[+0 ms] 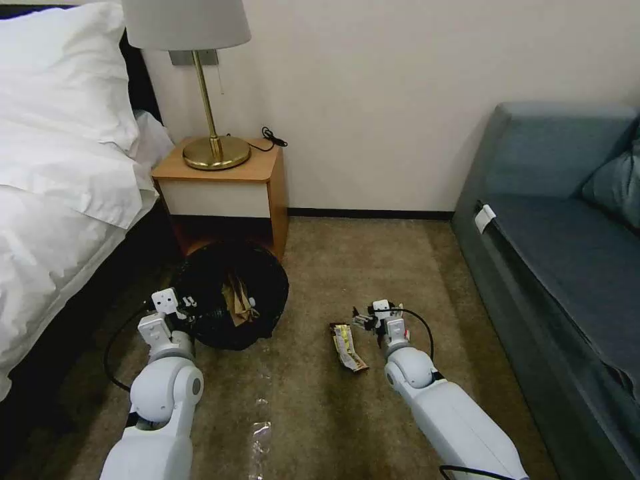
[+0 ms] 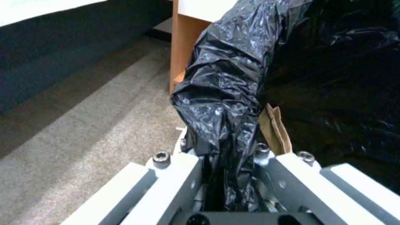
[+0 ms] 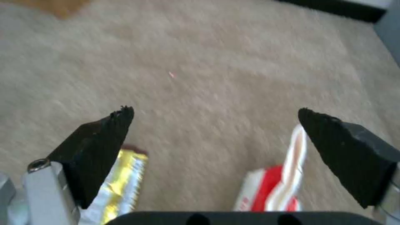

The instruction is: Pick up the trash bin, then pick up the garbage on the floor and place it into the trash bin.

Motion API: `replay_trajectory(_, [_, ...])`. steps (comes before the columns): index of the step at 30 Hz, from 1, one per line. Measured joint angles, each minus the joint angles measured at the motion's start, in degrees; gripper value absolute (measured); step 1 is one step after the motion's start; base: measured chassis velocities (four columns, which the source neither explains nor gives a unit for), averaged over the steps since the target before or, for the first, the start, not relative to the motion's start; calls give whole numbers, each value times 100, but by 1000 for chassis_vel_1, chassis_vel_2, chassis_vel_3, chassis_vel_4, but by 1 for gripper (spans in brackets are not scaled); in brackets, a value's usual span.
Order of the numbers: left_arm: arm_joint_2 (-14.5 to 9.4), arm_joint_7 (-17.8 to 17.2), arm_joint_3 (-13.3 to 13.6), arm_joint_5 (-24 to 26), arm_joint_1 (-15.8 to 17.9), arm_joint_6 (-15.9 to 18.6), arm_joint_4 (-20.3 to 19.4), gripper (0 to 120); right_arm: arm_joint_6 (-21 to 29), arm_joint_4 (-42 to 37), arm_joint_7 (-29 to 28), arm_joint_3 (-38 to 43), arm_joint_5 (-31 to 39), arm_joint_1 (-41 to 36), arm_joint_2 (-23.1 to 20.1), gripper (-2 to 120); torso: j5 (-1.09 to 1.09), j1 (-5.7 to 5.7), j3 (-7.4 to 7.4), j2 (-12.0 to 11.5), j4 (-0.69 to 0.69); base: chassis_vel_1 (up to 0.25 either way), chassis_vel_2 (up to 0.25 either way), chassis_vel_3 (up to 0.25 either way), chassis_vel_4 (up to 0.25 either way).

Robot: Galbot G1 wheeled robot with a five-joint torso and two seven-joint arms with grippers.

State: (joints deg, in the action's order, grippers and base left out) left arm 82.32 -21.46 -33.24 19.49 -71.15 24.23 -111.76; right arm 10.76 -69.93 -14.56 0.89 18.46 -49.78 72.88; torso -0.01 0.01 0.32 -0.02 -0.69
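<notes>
The trash bin (image 1: 220, 320), lined with a black bag (image 2: 225, 81), tilts toward me in front of the nightstand. My left gripper (image 1: 181, 305) is shut on its bagged rim; the liner is pinched between the fingers (image 2: 183, 175). A crumpled tan paper bag (image 1: 239, 300) lies inside the bin (image 2: 275, 131). My right gripper (image 1: 370, 320) hangs open low over the carpet (image 3: 214, 111). A flat gold snack wrapper (image 1: 348, 347) with a dark red end lies by one finger. Near the other finger lies a red-and-white wrapper (image 3: 271, 187).
A wooden nightstand (image 1: 223, 180) with a brass lamp (image 1: 213, 150) stands behind the bin. The bed (image 1: 60, 200) runs along the left, and a blue-grey sofa (image 1: 567, 267) along the right. A clear plastic scrap (image 1: 260, 437) lies on the carpet between my arms.
</notes>
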Motion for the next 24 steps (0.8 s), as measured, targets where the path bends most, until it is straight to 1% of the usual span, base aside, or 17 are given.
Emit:
replay_trajectory(6, [17, -1, 36, -17, 2, 1, 8, 2, 58, 270, -4, 69, -85, 20, 67, 100, 0, 0, 0, 0, 0, 0, 0, 0, 0])
replay_trajectory(9, [-14, -35, 36, -25, -1, 23, -55, 2, 21, 836, 125, 262, -340, 166, 290, 100, 0, 0, 0, 0, 0, 0, 0, 0, 0])
replay_trajectory(14, [-26, -50, 26, -20, -15, 32, -91, 2, -37, 992, 169, 333, -525, 172, 357, 100, 0, 0, 0, 0, 0, 0, 0, 0, 0])
replay_trajectory(16, [-28, -52, 22, -19, -53, 32, -118, 2, -117, 1190, 189, 457, -717, 184, 415, 100, 0, 0, 0, 0, 1, 0, 0, 0, 0])
replay_trajectory(24, [-26, -57, 30, -22, -81, 33, -150, 2, -214, 1364, 249, 688, -874, 107, 426, 100, 0, 0, 0, 0, 0, 0, 0, 0, 0])
